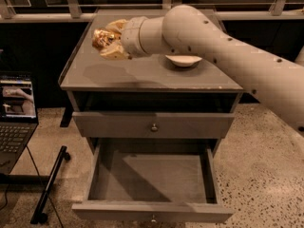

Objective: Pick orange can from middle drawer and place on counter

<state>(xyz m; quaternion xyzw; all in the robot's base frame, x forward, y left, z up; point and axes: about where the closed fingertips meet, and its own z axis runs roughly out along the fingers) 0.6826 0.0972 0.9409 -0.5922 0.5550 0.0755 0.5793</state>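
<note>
My gripper is over the left part of the counter, held a little above its surface. It is shut on the orange can, whose shiny coppery side shows between the yellowish fingers. The arm reaches in from the right and crosses above the counter. The middle drawer is pulled fully out below, its flat grey floor bare. Its knob shows at the bottom edge.
A white bowl sits on the counter, partly hidden behind my arm. The upper drawer front with a round knob is closed. A laptop stands at the left, with a black pole leaning on the floor beside it.
</note>
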